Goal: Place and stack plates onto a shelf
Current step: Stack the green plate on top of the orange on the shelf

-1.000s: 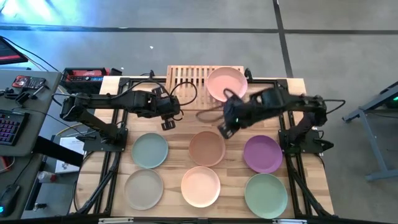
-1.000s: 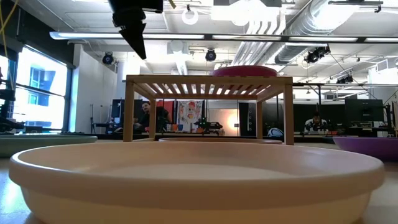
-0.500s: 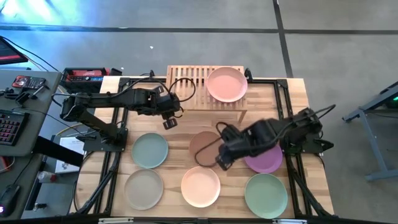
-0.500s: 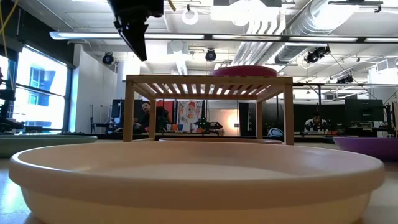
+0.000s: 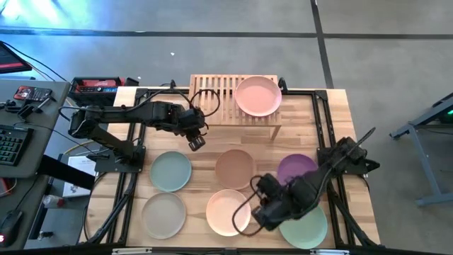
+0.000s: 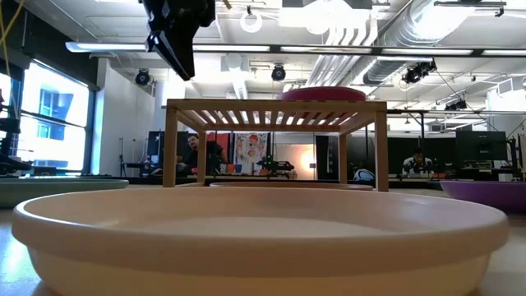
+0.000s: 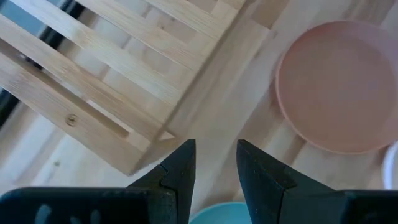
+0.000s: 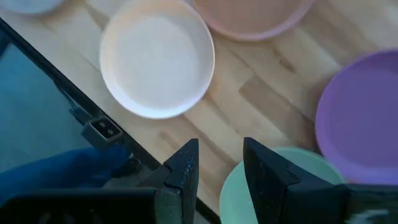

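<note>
Just below the right gripper (image 5: pixel 263 214), fingers apart and empty, sits the green plate (image 5: pixel 307 225): probably light, stiff and slick, best pinched at its rim.

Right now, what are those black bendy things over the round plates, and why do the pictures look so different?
They are two robot arms. Each ends in a two-finger gripper, and each carries its own small camera. One more camera looks straight down; another sits at table height.

The left gripper hangs open beside the light bamboo slatted shelf. The right gripper is open above the round green plate, by the round peach plate. Neither holds anything. One round pink plate already lies on the shelf.
</note>
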Available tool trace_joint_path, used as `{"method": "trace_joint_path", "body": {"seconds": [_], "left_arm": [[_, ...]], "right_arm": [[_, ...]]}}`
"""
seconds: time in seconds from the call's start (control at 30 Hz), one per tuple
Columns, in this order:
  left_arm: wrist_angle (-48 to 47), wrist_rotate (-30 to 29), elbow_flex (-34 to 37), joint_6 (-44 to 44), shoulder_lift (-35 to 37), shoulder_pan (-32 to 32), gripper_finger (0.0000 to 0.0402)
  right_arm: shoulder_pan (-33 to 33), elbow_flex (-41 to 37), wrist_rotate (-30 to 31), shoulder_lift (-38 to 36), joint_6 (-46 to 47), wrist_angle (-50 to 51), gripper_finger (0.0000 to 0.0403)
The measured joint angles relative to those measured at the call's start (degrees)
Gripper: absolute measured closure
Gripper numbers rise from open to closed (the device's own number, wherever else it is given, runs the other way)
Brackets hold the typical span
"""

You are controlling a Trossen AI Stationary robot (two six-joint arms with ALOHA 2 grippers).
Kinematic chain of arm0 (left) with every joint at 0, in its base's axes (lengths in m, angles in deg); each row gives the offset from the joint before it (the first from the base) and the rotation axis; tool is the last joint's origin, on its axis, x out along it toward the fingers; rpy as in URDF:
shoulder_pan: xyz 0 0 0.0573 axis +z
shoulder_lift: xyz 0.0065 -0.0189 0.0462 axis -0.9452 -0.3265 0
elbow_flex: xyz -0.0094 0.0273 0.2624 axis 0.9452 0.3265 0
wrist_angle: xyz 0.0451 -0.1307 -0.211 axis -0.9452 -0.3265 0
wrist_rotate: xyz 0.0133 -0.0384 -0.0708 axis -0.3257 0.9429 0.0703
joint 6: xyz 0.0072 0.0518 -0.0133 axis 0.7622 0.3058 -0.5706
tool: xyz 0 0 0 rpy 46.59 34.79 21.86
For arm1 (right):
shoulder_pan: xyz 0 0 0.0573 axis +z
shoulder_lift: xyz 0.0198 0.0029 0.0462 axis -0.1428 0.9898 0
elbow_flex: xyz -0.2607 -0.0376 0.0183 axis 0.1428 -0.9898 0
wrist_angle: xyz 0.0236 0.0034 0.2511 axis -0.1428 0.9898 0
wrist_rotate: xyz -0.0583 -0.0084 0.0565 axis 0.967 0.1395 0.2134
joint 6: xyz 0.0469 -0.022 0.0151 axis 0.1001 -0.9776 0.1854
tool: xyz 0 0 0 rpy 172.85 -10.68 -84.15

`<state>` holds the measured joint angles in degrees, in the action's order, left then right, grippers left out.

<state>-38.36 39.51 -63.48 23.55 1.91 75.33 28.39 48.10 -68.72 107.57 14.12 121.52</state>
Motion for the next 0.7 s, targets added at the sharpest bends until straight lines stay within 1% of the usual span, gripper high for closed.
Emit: {"method": "trace_joint_path", "body": {"seconds": [0.2,0.43,0.6,0.7], "left_arm": [[-0.04,0.10,0.00,-2.97,0.00,-2.02,0.0296],[-0.02,0.08,0.00,-3.69,0.00,-4.06,0.0296],[-0.02,0.07,0.00,-3.72,0.00,-4.82,0.0296],[-0.02,0.07,0.00,-3.74,-0.02,-4.99,0.0296]], "right_arm": [[3.83,-0.02,-3.54,5.03,5.47,-0.02,0.0300],[8.35,-0.02,-9.70,9.42,10.86,-0.01,0.0300],[11.19,-0.02,-10.64,11.83,17.22,-0.02,0.0300],[12.50,-0.02,-11.49,13.12,19.15,0.00,0.0300]]}}
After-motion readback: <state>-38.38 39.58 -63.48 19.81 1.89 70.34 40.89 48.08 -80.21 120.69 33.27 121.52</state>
